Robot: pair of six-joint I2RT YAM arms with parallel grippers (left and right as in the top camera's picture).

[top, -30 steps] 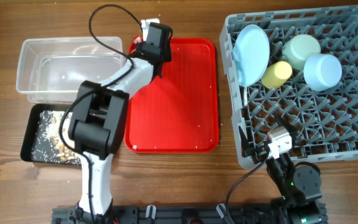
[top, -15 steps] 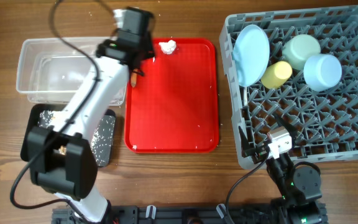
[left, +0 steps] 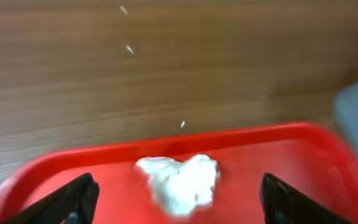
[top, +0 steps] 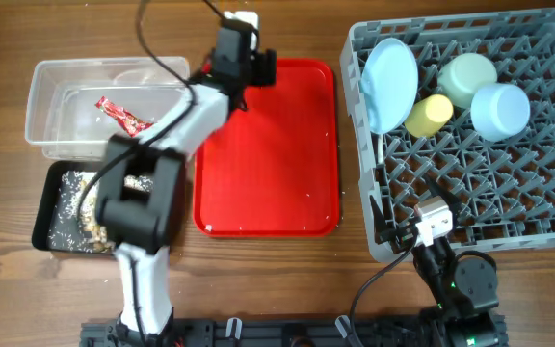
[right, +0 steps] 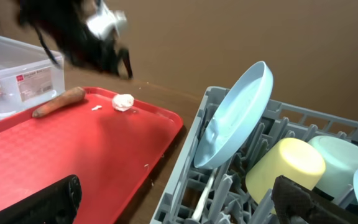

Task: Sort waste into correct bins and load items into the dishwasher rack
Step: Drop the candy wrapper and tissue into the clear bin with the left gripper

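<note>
Soft, even light; the overhead view is sharp. The left wrist view is blurred, its small white tissue wad (left: 180, 182) soft-edged. The right wrist view smears the black left arm (right: 67, 31).

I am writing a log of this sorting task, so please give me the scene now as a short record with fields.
left gripper: fingers open, one on each side of the tissue wad, not closed on it
right gripper: fingers open, holding nothing
red tray: tissue wad and carrot piece near its far rim
clear tub: red-and-white wrapper inside
black tray: beige crumbs
dishwasher rack: blue plate on edge, yellow cup, mint bowl, light blue bowl
</note>
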